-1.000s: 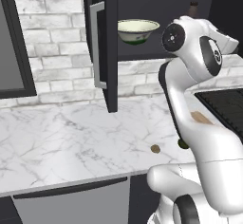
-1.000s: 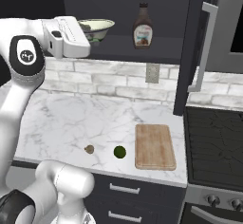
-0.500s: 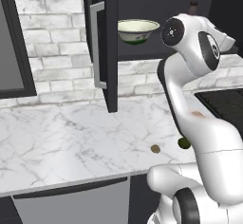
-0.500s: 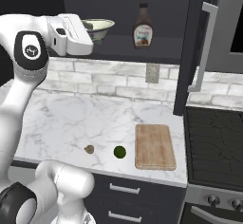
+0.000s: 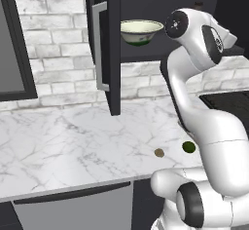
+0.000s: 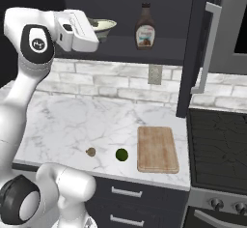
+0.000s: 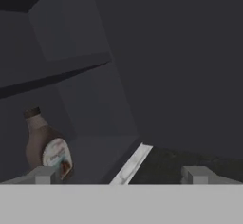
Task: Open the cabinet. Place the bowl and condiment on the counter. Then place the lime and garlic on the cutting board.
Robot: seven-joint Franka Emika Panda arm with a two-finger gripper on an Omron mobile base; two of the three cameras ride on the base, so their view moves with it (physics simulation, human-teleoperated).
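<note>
- Backsplash (image 6: 101, 79): the white brick wall I see behind the work surface, with grey mortar lines.
- Wall outlet (image 6: 155, 74): a pale plate set into those bricks, to my right.
- Stove (image 6: 219, 149): a black cooktop at my far right, with knobs (image 6: 215, 204) along its front edge.
- Lower drawers (image 6: 130, 203): dark fronts with short silver pulls.
- Window (image 5: 12, 53): dark-framed, at my far left.
- Dishwasher front (image 5: 78, 209): grey panel, lower left.

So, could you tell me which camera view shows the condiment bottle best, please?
The right base view: the condiment stands upright on the cabinet shelf, whole and unobstructed, right of the bowl. The hand view shows it dimly at lower left, its base partly cut off. In the left base view the arm hides that part of the shelf.
</note>
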